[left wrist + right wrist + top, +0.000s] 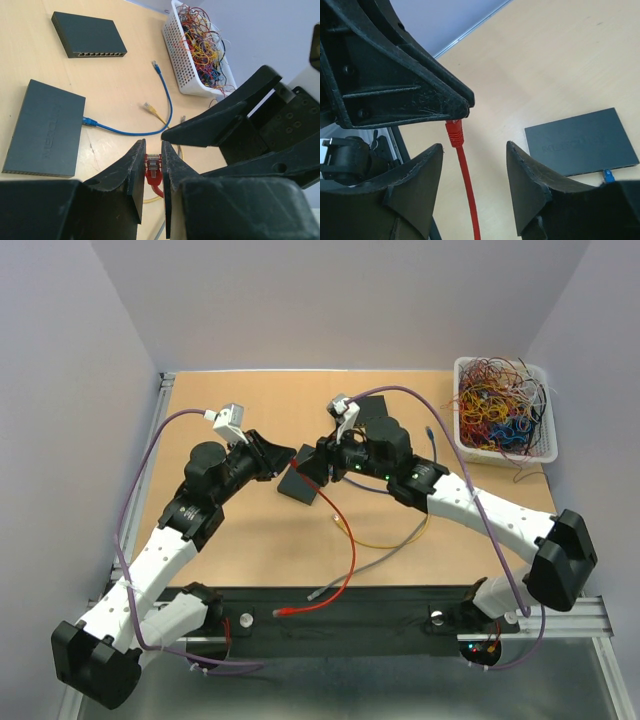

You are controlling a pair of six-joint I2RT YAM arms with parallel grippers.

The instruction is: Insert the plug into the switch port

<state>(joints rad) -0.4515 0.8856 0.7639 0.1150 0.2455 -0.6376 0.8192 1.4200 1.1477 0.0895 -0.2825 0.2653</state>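
The red plug (153, 167) sits pinched between my left gripper's (153, 145) fingers, its contacts pointing forward. In the right wrist view the same plug (454, 132) hangs from the left fingers (420, 100), and its red cable (467, 190) runs down between the spread fingers of my right gripper (472, 155), which touch nothing. A dark switch (45, 130) lies flat to the left with a blue cable (125, 131) plugged in; its top also shows in the right wrist view (582, 142). From above, both grippers (285, 460) (312, 462) meet over this switch (305, 485).
A second switch (87, 35) lies further back. A white basket (503, 410) of tangled wires stands at the back right. Yellow (390, 540) and grey (370, 565) cables lie loose on the table, and the red cable (345, 540) trails to the front rail.
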